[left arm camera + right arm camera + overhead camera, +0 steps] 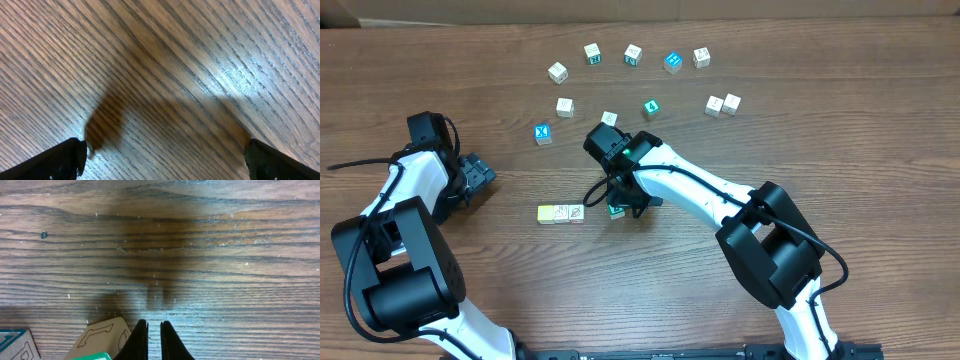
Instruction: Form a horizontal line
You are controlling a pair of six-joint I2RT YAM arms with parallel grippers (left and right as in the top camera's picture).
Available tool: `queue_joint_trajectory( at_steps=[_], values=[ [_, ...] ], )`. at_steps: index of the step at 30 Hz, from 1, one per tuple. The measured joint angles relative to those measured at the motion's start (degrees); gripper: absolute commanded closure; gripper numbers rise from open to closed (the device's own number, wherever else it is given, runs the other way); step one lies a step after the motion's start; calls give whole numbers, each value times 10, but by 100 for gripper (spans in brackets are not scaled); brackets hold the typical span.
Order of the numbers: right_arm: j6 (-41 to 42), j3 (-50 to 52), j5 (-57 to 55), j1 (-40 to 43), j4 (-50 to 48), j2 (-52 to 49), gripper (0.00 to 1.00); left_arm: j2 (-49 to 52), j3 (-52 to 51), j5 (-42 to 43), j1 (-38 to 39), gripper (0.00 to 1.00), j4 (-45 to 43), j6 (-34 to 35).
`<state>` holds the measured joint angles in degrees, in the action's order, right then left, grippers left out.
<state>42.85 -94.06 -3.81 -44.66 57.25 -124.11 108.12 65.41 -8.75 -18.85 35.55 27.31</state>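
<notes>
Pale yellow cube (547, 213) and two white line-drawn cubes (574, 213) sit touching on the counter (840, 150), starting the row. The green cube (616, 211) lies just right of them, apart and half hidden under the right tool (150, 342), whose fingers are pinched together on nothing. A slow, square push low on its side should close that gap without skewing the three. The left tool (483, 175) hangs wide open, well aside.

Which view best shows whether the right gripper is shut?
The right wrist view. It shows the right gripper from just behind, its two fingers almost touching with nothing between them. In the overhead view the arm's own wrist body covers the fingers, so the jaws can't be read. The left wrist view doesn't show it at all.
</notes>
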Motion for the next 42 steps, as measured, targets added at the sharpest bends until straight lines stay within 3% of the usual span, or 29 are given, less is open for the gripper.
queue_joint_trajectory(
  at_steps=[42],
  values=[
    [4, 0, -17, 0, 17, 0, 89, 0, 0, 0, 0, 0, 0, 0]
  ],
)
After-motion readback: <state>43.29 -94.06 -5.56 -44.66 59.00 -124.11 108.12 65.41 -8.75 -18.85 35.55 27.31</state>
